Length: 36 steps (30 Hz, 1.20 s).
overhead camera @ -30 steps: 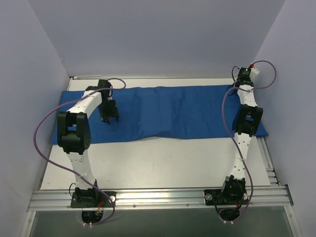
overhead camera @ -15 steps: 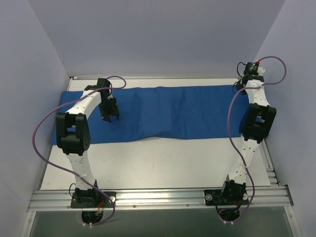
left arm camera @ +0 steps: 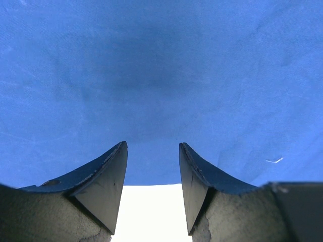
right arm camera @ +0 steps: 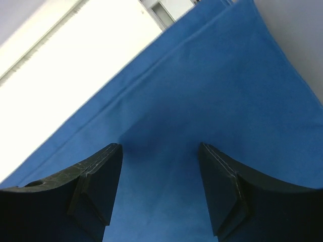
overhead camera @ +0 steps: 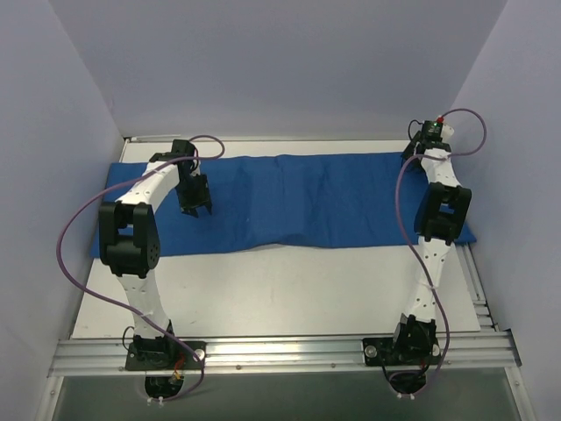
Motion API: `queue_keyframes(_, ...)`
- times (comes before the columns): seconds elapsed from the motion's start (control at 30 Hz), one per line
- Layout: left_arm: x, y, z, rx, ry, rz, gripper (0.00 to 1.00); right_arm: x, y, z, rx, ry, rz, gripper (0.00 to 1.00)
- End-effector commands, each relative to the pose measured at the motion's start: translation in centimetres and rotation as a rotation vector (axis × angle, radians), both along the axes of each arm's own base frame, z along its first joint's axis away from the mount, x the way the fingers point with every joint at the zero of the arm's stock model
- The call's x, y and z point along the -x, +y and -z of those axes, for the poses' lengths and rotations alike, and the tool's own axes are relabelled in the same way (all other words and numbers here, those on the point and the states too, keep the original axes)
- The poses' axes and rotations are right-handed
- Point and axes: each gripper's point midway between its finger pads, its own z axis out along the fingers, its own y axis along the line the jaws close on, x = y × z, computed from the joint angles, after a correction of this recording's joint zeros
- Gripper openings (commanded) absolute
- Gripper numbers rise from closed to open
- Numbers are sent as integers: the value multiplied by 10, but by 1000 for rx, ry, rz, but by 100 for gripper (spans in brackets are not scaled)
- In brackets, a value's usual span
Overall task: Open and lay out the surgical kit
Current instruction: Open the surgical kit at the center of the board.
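Left claw (left arm camera: 151, 148): I see its two dark fingers (left arm camera: 108, 174) standing apart, and nothing is between them. It hangs just over the left part of the cloth, close to the cloth's near edge; in the left wrist view a strip of white bench shows between the fingers.
Right claw (right arm camera: 160, 148): its fingers (right arm camera: 101, 174) are also apart and they hold nothing. Only blue cloth is under them, at the far right end of the sheet.
Blue cloth wrap (overhead camera: 307, 197): it lies opened as one long, wrinkled sheet across the far part of the bench, from the left side to the right side. Its near edge is not straight; in the middle it is drawn in a little toward the far side.
Crease: in the right wrist view I see a straight fold line in the cloth, running beside its edge.
Bench (overhead camera: 280, 289): white; the near part carries only the two arm bases on the metal rail (overhead camera: 280, 349).
Cables (overhead camera: 74, 237): a purple one loops beside each arm.
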Motion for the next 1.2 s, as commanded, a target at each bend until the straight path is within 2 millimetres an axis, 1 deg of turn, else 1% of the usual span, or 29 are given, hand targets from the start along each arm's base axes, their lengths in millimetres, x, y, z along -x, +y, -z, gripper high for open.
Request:
queue_keyframes(0.0, -11, -2, -16, 26, -75, 0, 54, -16, -16, -29, 72, -83, 40, 62)
queue_keyframes(0.03, -12, -2, -16, 29, -74, -4, 54, -20, -16, -32, 73, -109, 37, 62)
queue_keyframes(0.2, -12, -4, -10, 35, -64, -10, 55, -27, -22, -40, 69, -156, 71, 63)
queue_keyframes(0.27, -12, -4, -7, 38, -55, -12, 55, -30, -24, -41, 77, -161, 88, 66)
queue_keyframes(0.33, -13, -5, -4, 42, -50, -12, 56, -33, -28, -37, 90, -144, 101, 67)
queue_keyframes(0.4, -17, -6, -5, 44, -56, -13, 60, -35, -28, -34, 107, -132, 86, 67)
queue_keyframes(0.47, -19, -7, -6, 47, -60, -14, 61, -36, -28, -30, 131, -123, 84, 67)
queue_keyframes(0.53, -20, -8, -6, 51, -60, -15, 61, -38, -30, -30, 142, -131, 87, 67)
queue_keyframes(0.63, -20, -8, -6, 57, -59, -23, 61, -37, -34, -24, 150, -126, 97, 67)
queue_keyframes(0.67, -21, -8, -6, 58, -60, -26, 61, -39, -35, -26, 154, -131, 94, 66)
queue_keyframes(0.8, -19, -8, -3, 54, -51, -29, 61, -39, -38, -19, 159, -123, 99, 64)
queue_keyframes(1.03, -19, -8, 0, 53, -46, -34, 61, -39, -36, -6, 146, -111, 102, 62)
queue_keyframes(1.17, -18, -8, 1, 53, -42, -34, 61, -41, -35, -2, 131, -123, 112, 62)
